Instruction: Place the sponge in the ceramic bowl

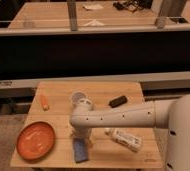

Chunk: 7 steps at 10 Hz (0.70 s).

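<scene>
Camera view: the sponge [79, 151] lies flat at the near edge of the counter [105, 156], outside the ceramic bowl [35, 141]. The bowl stands empty nearby, toward the left of the view, so the placement remains to be completed. The pincer [79, 136] stands at the sponge's far end; it is partly open and does not grip the sponge. Count, near to far: one sponge, one bowl, one white bottle [124, 139], one orange item [45, 102], one black block [117, 101], one white cup [78, 97].
</scene>
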Each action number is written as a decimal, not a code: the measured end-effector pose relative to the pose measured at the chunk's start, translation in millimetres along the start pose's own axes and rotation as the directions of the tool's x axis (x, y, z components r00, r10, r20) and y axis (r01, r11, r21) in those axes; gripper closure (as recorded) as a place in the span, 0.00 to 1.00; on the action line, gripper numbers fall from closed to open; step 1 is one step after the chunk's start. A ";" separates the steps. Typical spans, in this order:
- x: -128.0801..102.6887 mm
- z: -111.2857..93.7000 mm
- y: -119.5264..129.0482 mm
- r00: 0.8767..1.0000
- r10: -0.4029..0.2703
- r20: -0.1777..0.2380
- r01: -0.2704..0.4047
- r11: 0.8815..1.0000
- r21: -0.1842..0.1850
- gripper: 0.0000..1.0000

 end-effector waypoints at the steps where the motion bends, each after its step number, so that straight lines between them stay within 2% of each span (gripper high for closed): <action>1: 0.7 1.8 0.4 1.000 -0.004 0.003 0.004 1.000 -0.002 0.29; 2: 1.4 3.6 -0.3 1.000 -0.009 0.006 0.009 1.000 -0.003 0.32; 5: 2.7 6.9 -0.6 1.000 -0.015 0.014 0.015 1.000 -0.004 0.32; 6: 3.0 8.3 -0.6 1.000 -0.018 0.016 0.018 1.000 -0.004 0.35; 7: 3.2 8.6 -1.6 1.000 -0.021 0.016 0.021 1.000 -0.004 0.42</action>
